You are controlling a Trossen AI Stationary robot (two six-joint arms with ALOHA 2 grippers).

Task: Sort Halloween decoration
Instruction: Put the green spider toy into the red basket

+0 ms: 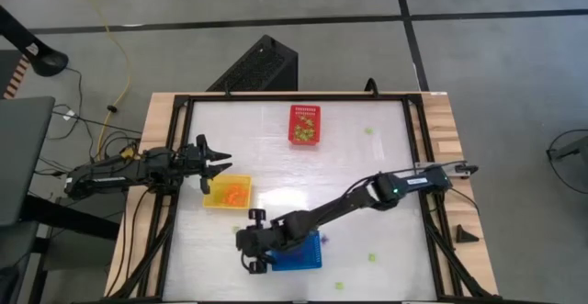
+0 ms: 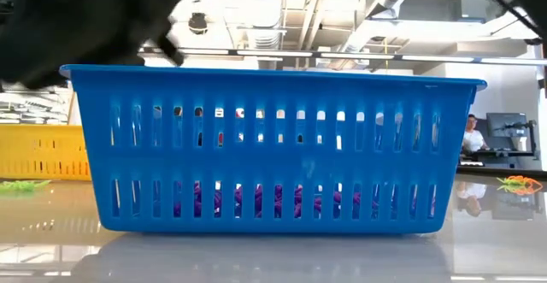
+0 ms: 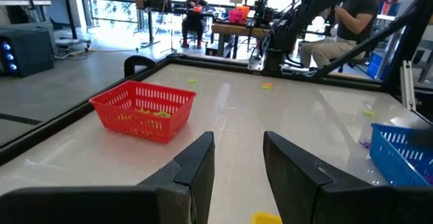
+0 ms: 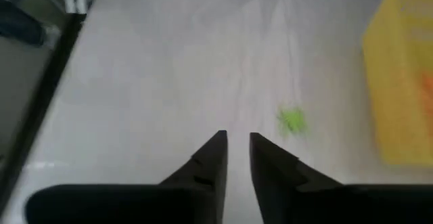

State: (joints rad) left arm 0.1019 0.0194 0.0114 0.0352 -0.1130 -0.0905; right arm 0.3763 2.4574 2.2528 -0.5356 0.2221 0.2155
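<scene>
- Right gripper (image 1: 250, 249) low at the blue basket's (image 1: 310, 258) left end, just off the rim. Fingers (image 4: 211, 158) a narrow slit apart, nothing between them.
- Left gripper (image 1: 213, 164) hangs beside the yellow basket (image 1: 230, 193), jaws moderately open and empty. Waiting.
- Trinkets: purple ones on the floor of the blue basket (image 2: 256, 199); orange in the yellow basket (image 1: 235, 194); green in the red basket (image 1: 304, 126).
- Strays still on the table: a green one (image 4: 292, 120) just ahead of the right gripper, between it and the yellow basket; more green near the front edge (image 1: 337, 286) and far side (image 1: 369, 130).
- Risk: the right arm lies across the blue basket; a swing or lift could catch the rim and drag or tip it, spilling the purple.
- Risk: a narrow gap on so small a piece may nudge it away across the glossy top rather than pinch it.
- Risk: green dropped into the nearest basket, yellow, would be mis-sorted; red is well apart.
</scene>
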